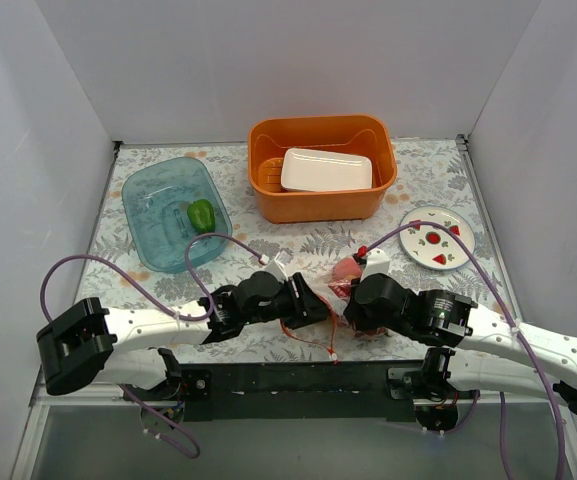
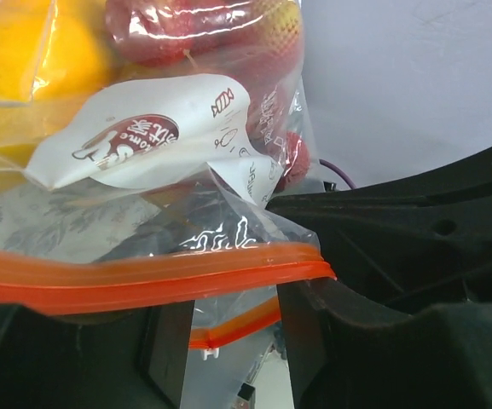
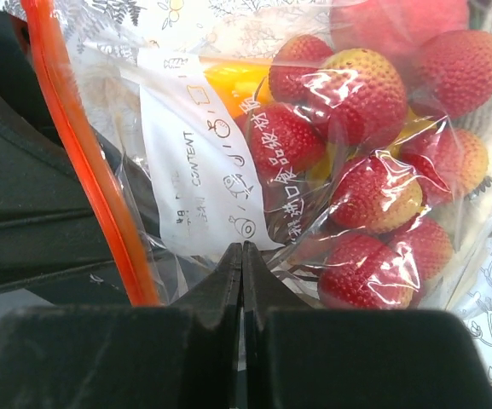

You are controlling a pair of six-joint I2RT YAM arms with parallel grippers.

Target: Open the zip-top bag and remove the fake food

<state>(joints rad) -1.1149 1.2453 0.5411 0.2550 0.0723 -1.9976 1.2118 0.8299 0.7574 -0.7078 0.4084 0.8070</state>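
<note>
While pinched: one zip-top bag (image 3: 196,175).

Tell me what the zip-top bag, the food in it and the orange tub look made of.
The zip-top bag: thin clear plastic film, glossy; it creases and glints. The fake food: likely moulded plastic or foam, dimpled skin, semi-matt. The orange tub: rigid plastic, smooth, evenly coloured.

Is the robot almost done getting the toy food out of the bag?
Not nearly. Done: one green pepper lies in the teal tray, though I can't tell where it came from. In hand: the right claw is pinched shut on the zip-top bag, with the left claw at its orange zip strip. Left: the red and yellow fake food is inside the bag.
</note>
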